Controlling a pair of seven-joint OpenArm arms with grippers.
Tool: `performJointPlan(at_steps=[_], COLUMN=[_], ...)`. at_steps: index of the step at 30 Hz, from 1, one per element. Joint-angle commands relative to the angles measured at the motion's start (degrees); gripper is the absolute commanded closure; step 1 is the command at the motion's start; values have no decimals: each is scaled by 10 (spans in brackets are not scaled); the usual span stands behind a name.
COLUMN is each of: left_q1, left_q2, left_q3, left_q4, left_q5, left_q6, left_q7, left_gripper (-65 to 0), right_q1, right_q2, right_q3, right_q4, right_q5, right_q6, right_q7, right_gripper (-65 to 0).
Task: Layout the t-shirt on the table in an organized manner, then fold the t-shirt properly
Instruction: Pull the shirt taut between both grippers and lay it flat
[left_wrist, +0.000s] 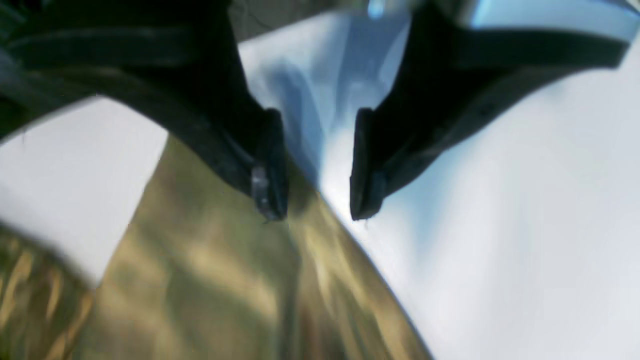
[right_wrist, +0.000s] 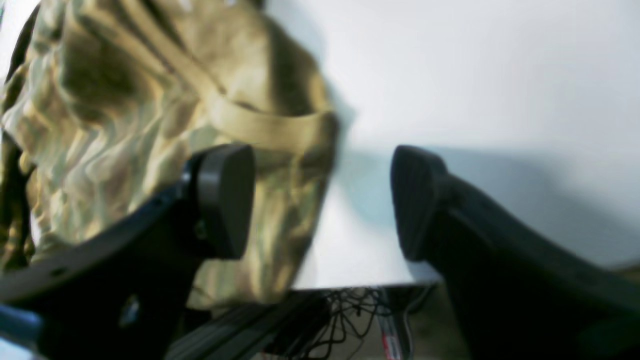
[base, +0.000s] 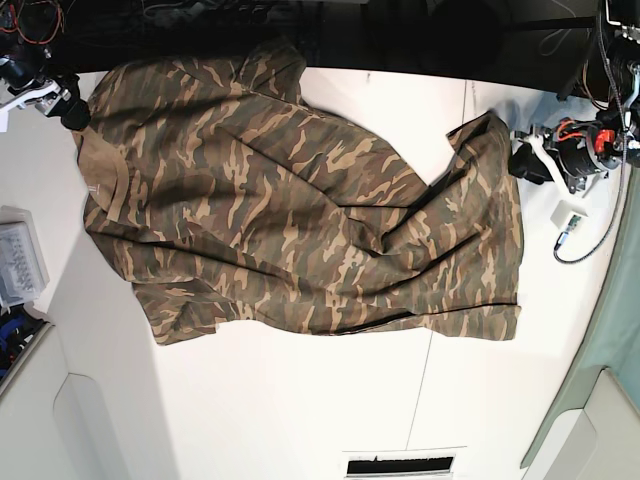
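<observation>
White table (base: 300, 400) fills the room's centre, with a thin dark seam running across it and cables and dark clutter along the near edge. Furthest from me the tabletop is bare; nearer lies the t-shirt (base: 300, 225), camouflage print, spread loosely but still rumpled, with diagonal creases toward the hem end and one sleeve reaching the near table edge. Collar end sits beside the right gripper (base: 72, 110); its wrist view shows jaws standing wide, the cloth's edge between them, the tan neckband just ahead. Hem end sits beside the left gripper (base: 530, 163); its wrist view shows jaws partly apart over the cloth's edge, gripping nothing that I can see. Judgement: layout not finished, fold not begun. Risks: if either gripper closes on a bunched crease rather than a single edge, it may drag two layers and deepen the wrinkles; pulling unevenly from the two ends could skew the shirt; the near sleeve could slip off the table.
</observation>
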Motion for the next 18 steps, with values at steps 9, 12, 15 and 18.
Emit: performJointPlan(at_steps=[9, 12, 15, 18], left_q1=[5, 5, 5, 5], left_q2=[54, 79, 94, 91], left_q3=[-4, -4, -4, -4], left_q4=[-23, -28, -29, -25], left_q5=[21, 49, 56, 44], left_q6=[-6, -16, -40, -84], left_q7=[-14, -24, -32, -56], left_gripper=[-236, -149, 0, 0], right_q1=[-1, 6, 12, 15], right_q2=[-5, -23, -39, -43], right_q3=[-109, -110, -110, -109], right_q4=[7, 7, 7, 19], right_q5=[17, 17, 17, 27], right_q6=[4, 5, 8, 8], right_q7=[6, 6, 6, 3], right_gripper=[-424, -409, -199, 0])
